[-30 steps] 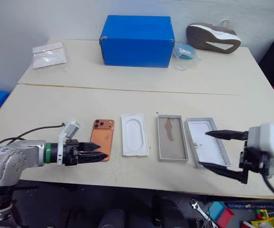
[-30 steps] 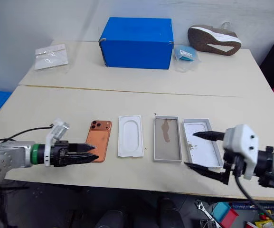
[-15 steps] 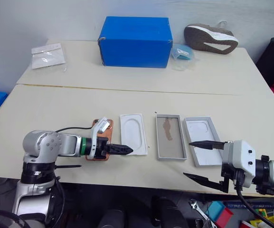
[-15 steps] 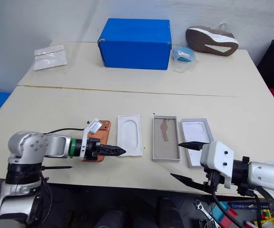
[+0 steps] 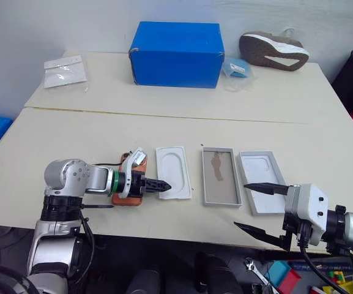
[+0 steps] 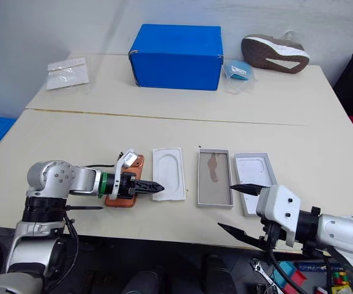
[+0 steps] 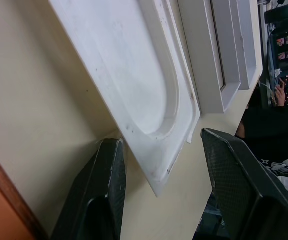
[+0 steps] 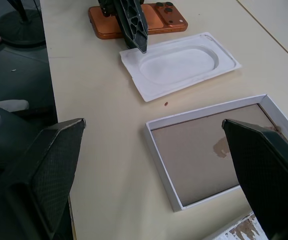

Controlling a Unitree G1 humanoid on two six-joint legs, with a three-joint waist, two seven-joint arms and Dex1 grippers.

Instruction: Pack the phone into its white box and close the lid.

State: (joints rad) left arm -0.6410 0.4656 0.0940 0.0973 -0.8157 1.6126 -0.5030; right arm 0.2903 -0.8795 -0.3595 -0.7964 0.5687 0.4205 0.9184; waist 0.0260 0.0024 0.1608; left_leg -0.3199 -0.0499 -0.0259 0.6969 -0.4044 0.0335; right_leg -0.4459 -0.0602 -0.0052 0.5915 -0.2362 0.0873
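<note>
Orange phone: the phone (image 5: 131,177) lies flat on the near table (image 5: 54,147), back side up, under the left end effector (image 5: 162,185).
Row near front edge: from left to right the phone, a thin white insert (image 5: 173,172), the white box (image 5: 221,176) and the lid (image 5: 263,181); narrow strips of bare table separate them.
Open room: a strip of bare table behind the row, up to the seam with the second table; another strip between the row and the front edge.
Count: one phone, one insert, one white box, one lid, two end effectors.
Far table: one blue box (image 5: 177,52), one shoe (image 5: 274,49), one clear bag (image 5: 64,70), one small blue packet (image 5: 237,67).
Left arm: it reaches low across the phone toward the right; the black fingers (image 7: 104,192) are a little apart and hold nothing, their tips at the near corner of the insert.
Right arm: the right end effector (image 5: 260,208) hovers at the front edge, just before the lid; its fingers (image 8: 49,175) are spread wide and empty.
White box: open side up, greyish inside with a brownish mark, empty.
Lid: open side up, just right of the white box.
</note>
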